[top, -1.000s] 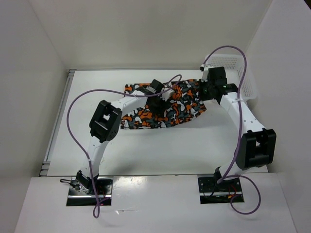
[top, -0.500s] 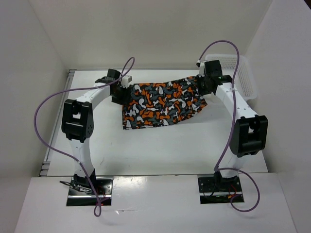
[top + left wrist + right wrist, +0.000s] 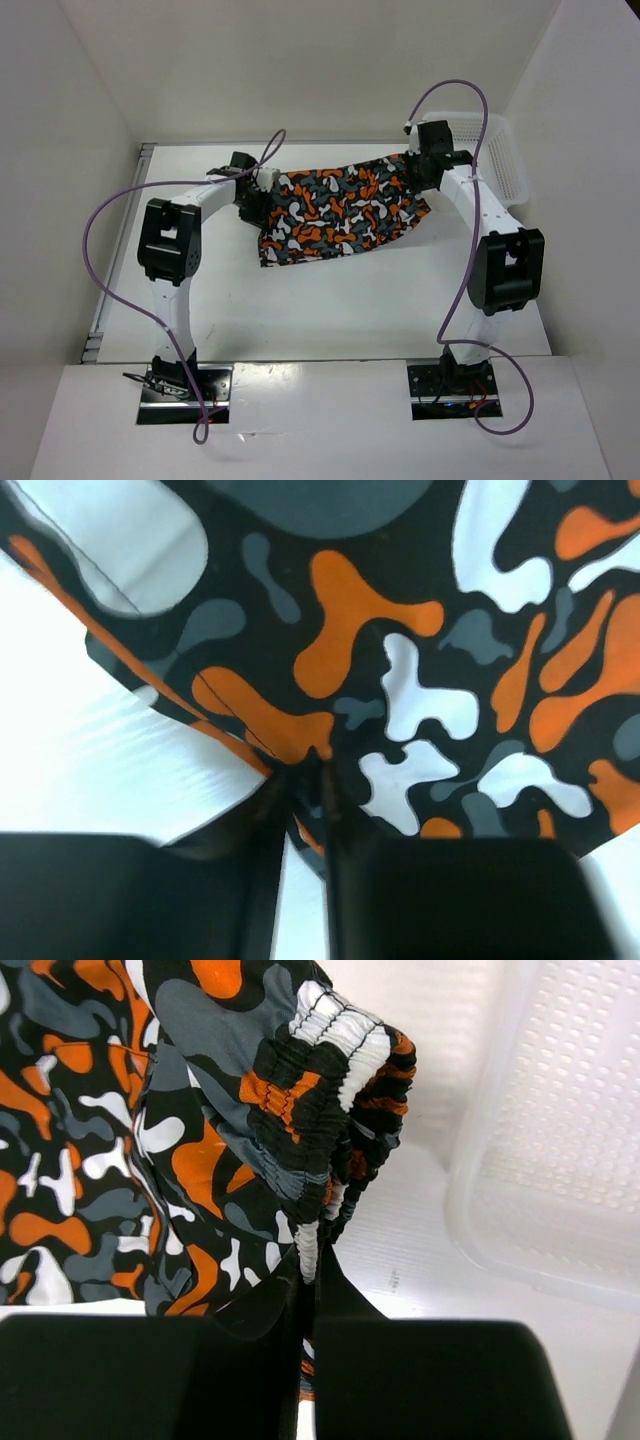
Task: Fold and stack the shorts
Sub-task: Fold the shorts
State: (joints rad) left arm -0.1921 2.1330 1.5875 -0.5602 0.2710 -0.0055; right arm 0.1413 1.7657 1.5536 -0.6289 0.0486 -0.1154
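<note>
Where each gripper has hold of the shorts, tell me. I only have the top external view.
Observer: In the left wrist view, the left gripper pinches a stitched hem edge of the shorts, its fingers almost together.
Operator: Now the right one.
Observer: The right gripper is shut on the elastic waistband, which bunches in ruffles at its fingertips.
Operator: Report the basket's clearance.
Observer: The white mesh basket stands beside that bunch. A strip of bare table shows between them, so cloth and basket do not touch.
</note>
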